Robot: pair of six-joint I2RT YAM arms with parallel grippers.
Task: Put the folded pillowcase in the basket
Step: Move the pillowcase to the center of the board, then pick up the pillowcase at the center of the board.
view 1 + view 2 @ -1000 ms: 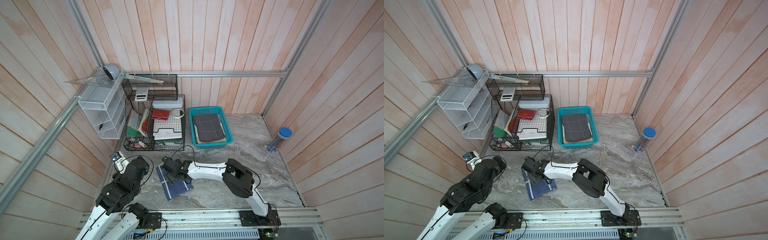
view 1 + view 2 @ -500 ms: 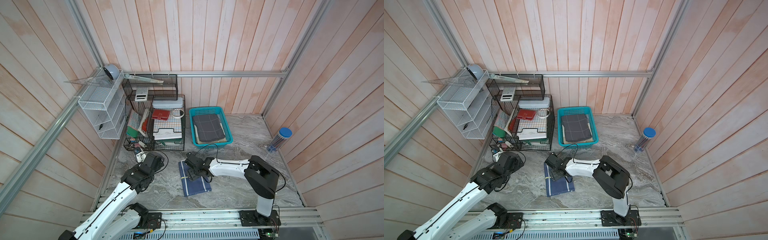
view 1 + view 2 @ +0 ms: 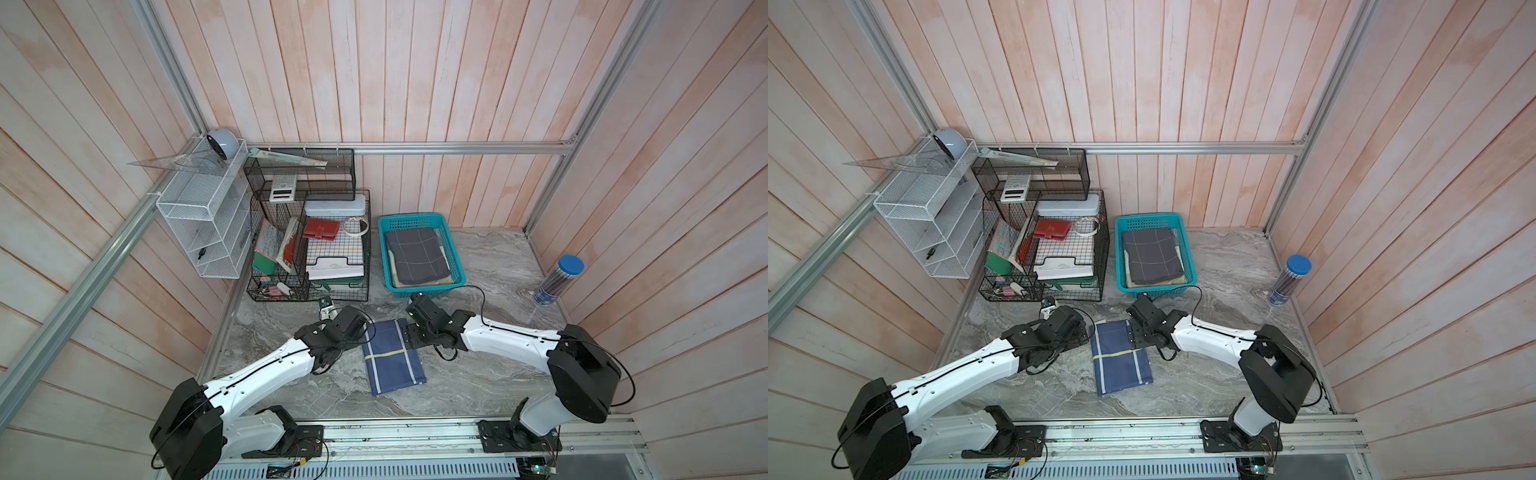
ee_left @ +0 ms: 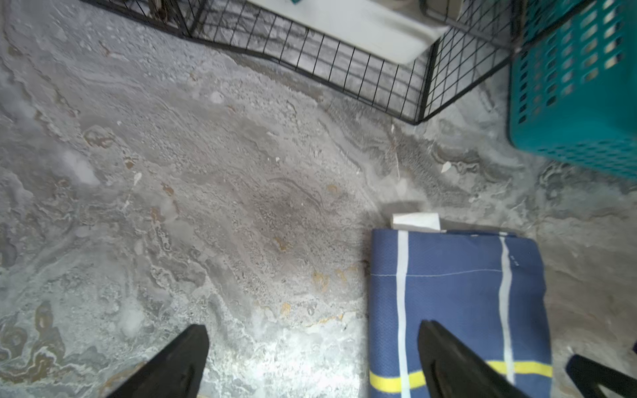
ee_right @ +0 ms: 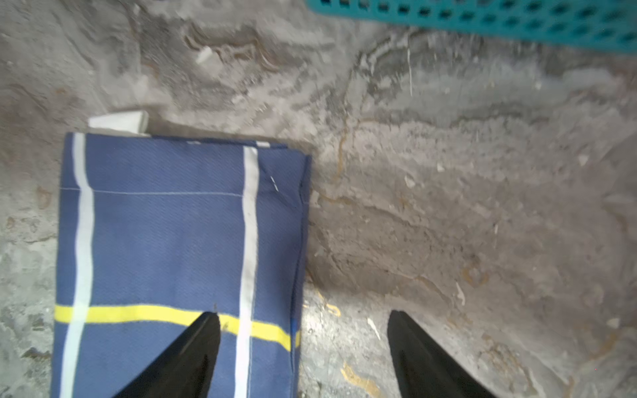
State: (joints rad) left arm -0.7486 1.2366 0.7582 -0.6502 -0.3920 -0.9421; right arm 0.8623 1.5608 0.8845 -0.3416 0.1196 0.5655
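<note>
Left gripper (image 4: pixel 310 337) and right gripper (image 5: pixel 303 315), both apart, each straddle one side edge of the pillowcase (image 3: pixel 392 357), seemingly for a joint lift. Basket (image 3: pixel 428 290) sits just ahead.

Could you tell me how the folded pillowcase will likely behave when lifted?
Probably floppy: the pillowcase is thin cloth lying flat, so unheld parts would sag. Its stacked folds, visible along one edge, might slide open. Likely light, being so thin.

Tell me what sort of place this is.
Probably a robot test booth staged as a home-office corner: plank walls in an aluminium frame, left arm and right arm on a rail, a wire organiser of stationery beside a basket of folded cloth.
</note>
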